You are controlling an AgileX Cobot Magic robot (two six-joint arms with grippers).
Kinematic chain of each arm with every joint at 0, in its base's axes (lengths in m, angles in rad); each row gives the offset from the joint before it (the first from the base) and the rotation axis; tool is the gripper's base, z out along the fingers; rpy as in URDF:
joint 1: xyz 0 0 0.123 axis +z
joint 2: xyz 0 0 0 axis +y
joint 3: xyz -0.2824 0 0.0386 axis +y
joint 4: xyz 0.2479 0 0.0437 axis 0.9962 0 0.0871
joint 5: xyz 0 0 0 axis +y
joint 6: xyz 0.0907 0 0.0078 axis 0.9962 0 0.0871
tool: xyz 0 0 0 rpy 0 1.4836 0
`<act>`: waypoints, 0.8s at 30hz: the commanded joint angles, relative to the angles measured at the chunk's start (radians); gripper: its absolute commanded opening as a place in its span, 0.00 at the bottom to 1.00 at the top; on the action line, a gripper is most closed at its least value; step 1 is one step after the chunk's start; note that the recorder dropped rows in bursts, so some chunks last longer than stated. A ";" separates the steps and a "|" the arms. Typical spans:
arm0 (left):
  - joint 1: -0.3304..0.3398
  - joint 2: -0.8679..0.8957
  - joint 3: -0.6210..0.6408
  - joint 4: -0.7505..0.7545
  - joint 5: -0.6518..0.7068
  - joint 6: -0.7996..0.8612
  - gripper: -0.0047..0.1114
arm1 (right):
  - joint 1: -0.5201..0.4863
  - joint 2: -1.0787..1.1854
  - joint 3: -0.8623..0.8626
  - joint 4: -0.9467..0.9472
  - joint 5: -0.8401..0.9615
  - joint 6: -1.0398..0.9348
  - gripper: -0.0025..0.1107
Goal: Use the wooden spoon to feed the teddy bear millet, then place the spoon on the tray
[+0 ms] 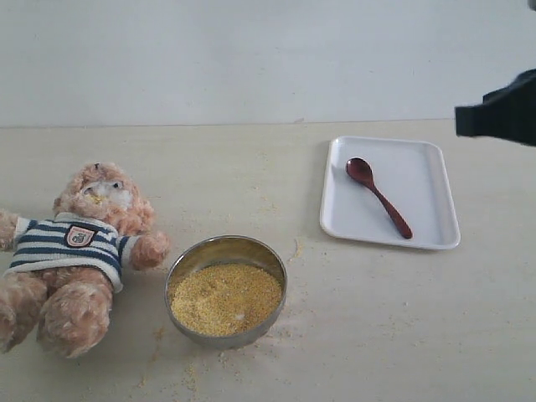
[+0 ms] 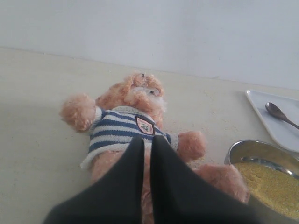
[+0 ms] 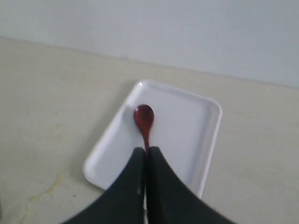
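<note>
Right wrist view: you are seeing the right gripper (image 3: 145, 151) clenched empty over the wooden spoon (image 3: 144, 116) on the tray (image 3: 187, 126); left gripper (image 2: 147, 140) clenched too.

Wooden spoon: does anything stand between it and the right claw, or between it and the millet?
Nothing visible does. The wooden spoon lies alone on the tray, the shut right claw raised over it with only air between. From tray to millet, only stray grains lie on the table.

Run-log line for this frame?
wooden spoon: flat on tray | right gripper: shut, empty, clear of spoon | left gripper: shut, empty, facing teddy bear | millet: in bowl
</note>
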 commanded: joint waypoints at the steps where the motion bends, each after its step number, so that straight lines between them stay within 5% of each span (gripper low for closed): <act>1: -0.003 -0.003 0.004 -0.007 -0.003 -0.008 0.08 | -0.002 -0.303 0.230 -0.014 -0.157 0.009 0.02; 10: -0.003 -0.003 0.004 -0.007 -0.003 -0.008 0.08 | -0.002 -0.808 0.348 -0.023 0.060 -0.018 0.02; 15: -0.003 -0.003 0.004 -0.007 -0.003 -0.008 0.08 | -0.002 -0.940 0.353 -0.233 0.120 0.112 0.02; 24: -0.003 -0.003 0.004 -0.007 -0.003 -0.008 0.08 | -0.239 -1.029 0.589 -0.278 -0.044 0.274 0.02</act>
